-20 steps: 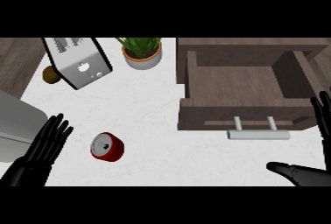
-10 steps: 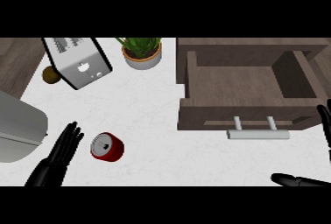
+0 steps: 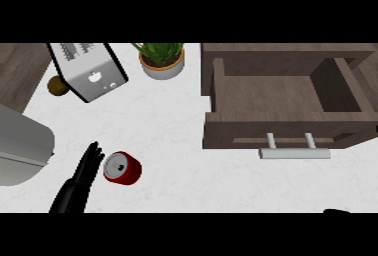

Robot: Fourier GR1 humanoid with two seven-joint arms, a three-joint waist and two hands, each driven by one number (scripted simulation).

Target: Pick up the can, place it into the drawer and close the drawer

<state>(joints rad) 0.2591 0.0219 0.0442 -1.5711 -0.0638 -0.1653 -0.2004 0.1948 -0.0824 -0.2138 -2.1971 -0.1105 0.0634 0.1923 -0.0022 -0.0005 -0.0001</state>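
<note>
The red can (image 3: 122, 168) stands upright on the white counter (image 3: 184, 175) at the lower left, its grey end facing up. My left hand (image 3: 78, 182) is right beside it on its left, fingers straight and pointing up, fingertips at the can's edge. The wooden drawer (image 3: 280, 107) stands open at the upper right, its inside bare, with a grey bar handle (image 3: 294, 152) on its front. Only a sliver of my right hand (image 3: 338, 211) shows at the bottom right edge.
A silver toaster (image 3: 87, 70) and a potted plant (image 3: 162, 60) stand at the back. A small brown round thing (image 3: 58, 85) sits left of the toaster. A grey rounded appliance (image 3: 21, 147) fills the left edge.
My left hand has moved right and down, coming up against the can's left side. My right hand has sunk almost out of view at the bottom right. The view has not shifted.
</note>
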